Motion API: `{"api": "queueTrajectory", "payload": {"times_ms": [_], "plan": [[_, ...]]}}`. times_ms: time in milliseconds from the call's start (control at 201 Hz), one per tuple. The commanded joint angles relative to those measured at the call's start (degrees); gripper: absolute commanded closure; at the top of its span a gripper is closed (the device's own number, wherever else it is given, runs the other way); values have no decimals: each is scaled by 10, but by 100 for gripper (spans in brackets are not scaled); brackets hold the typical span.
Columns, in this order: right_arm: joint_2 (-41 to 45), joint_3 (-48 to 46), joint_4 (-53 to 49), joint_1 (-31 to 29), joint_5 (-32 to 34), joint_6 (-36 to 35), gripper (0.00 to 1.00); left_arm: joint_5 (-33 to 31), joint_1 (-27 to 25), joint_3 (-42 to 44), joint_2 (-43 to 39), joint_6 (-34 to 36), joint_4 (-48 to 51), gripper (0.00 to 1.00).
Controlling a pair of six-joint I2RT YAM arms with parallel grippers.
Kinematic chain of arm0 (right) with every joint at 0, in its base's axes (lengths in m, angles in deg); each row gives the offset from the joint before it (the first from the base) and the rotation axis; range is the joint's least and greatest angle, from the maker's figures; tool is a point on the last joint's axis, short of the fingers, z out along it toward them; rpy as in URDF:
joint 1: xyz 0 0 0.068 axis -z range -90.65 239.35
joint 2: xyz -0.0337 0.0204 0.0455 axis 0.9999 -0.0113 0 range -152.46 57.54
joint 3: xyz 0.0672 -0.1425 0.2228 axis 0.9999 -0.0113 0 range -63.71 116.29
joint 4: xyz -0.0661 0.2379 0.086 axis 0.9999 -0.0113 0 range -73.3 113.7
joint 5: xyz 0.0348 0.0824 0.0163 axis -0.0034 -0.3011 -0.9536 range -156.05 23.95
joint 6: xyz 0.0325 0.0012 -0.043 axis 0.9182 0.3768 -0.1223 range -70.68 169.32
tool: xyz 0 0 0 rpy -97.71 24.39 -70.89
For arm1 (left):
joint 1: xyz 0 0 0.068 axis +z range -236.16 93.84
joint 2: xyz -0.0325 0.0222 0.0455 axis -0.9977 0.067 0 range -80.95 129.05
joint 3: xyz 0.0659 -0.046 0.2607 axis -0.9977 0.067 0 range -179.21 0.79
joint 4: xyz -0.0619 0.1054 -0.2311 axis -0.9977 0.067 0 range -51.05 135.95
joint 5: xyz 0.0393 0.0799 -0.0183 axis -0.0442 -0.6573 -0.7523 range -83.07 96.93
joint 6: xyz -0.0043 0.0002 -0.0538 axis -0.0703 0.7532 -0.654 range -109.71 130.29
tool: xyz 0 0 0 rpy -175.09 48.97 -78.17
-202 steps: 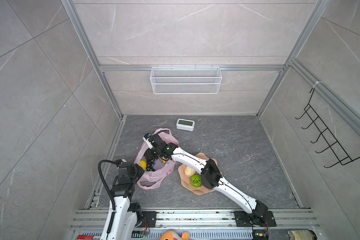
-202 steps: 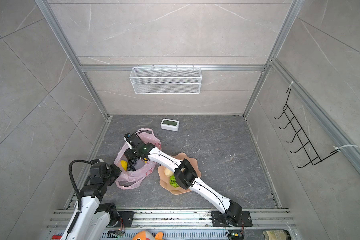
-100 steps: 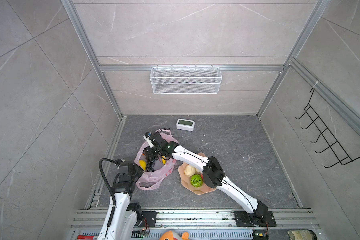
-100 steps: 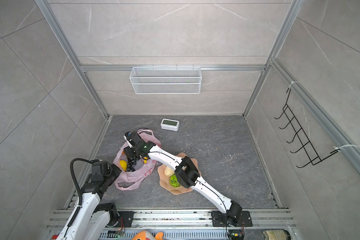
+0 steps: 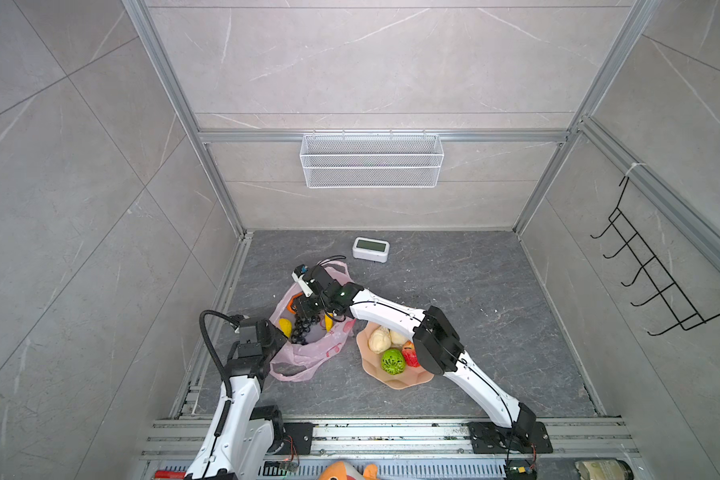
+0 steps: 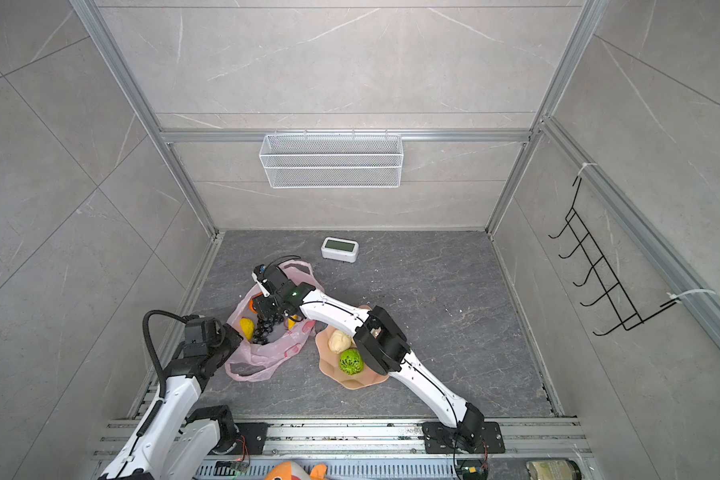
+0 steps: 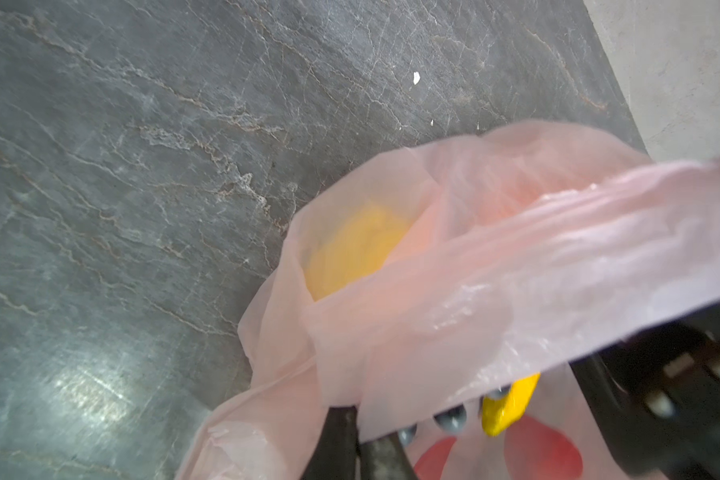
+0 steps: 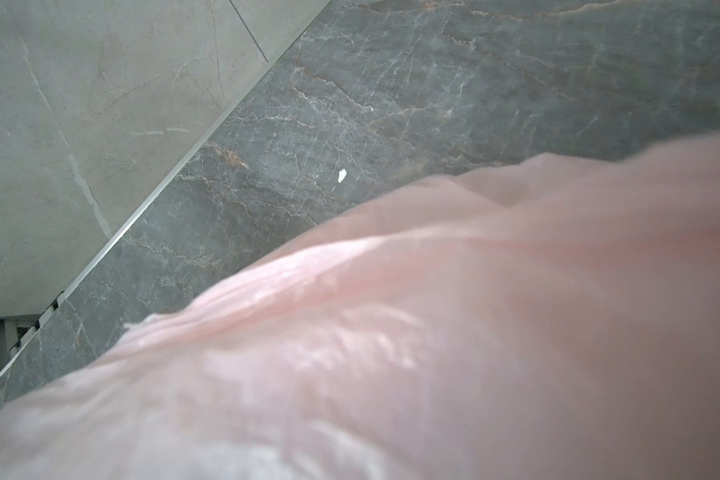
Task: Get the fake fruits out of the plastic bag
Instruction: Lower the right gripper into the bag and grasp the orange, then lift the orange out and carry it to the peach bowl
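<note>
Pink, thin and translucent, the plastic bag lies crumpled on the grey worktop in both top views. Its mouth gapes and one handle loop trails toward the near rail. Inside it are a lemon, an orange, a banana and a dark grape bunch. The right hand reaches into the mouth just over the grapes; I cannot tell whether it grips them. The left hand is at the bag's near-left rim. Just beside the bag, a peach bowl holds two beige lumps, a green bumpy fruit and a red apple.

In the left wrist view, the left hand's fingers are pressed together on the bag's film. The lemon shows yellow through the film, and red prints show near the banana.

In the right wrist view, blurred pink film fills most of the frame and hides the right hand.
</note>
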Motion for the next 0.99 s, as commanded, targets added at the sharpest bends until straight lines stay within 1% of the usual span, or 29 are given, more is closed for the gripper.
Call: {"api": "queueTrajectory", "payload": {"times_ms": [0,90,194,304,413,558,722,837,986], "plan": [[91,-64,50,-1,6,16,43,-9,4,-26,15,27,-39,100],[136,-129,75,-1,12,20,43,-1,4,-27,34,38,-57,100],[181,-180,81,0,25,24,43,5,4,-31,57,50,-74,100],[225,-217,54,1,41,27,44,7,4,-37,70,58,-80,100],[289,-278,31,4,59,24,44,2,4,-36,75,71,-90,100],[372,-353,-28,14,89,16,44,-9,4,-30,76,84,-94,100],[471,-440,-103,32,123,1,46,-5,4,-28,76,84,-97,100],[517,-465,-182,40,154,-8,47,0,4,-29,78,84,-97,100],[562,-483,-284,52,186,-3,48,0,4,-28,76,83,-96,100]]}}
